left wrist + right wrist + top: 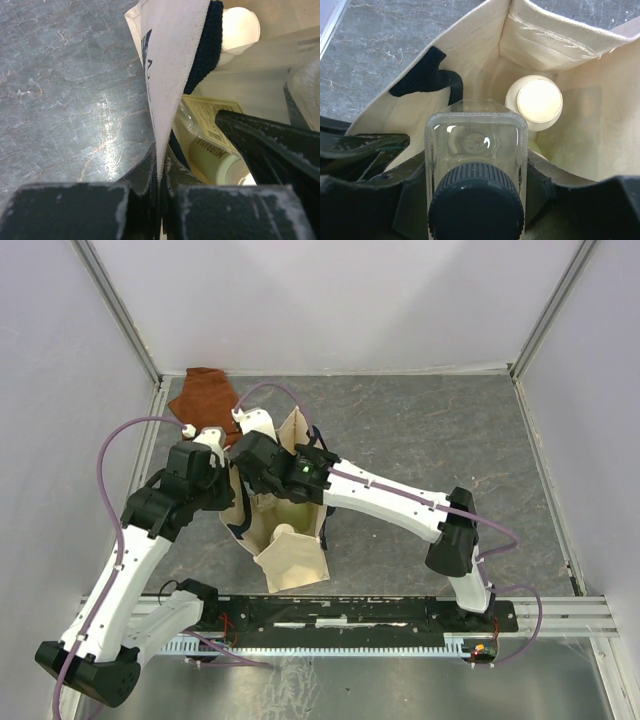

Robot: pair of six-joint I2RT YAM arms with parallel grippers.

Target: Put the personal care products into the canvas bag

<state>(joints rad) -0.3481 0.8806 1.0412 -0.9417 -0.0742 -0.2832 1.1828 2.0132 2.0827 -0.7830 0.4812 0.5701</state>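
Your left gripper (159, 186) is clamped fully onto the top edge of the canvas bag (170, 60), with the wall pinched flat between both fingers. The bag stands on the grey table (65, 90), mouth up, and 1 navy handle (207, 45) is draped inside the rim. Your right gripper (476, 165) sits over the mouth, its fingers closed against both sides of the slim clear bottle (475, 145), dark cap (476, 202) toward the wrist and base pointing into the bag. Already inside are 1 cream-capped bottle (539, 102) toward the near end and 1 pale green bottle (215, 160) lying lower down, label up. The rust-brown cloth (205, 395) lies close behind the bag, by the back left corner.
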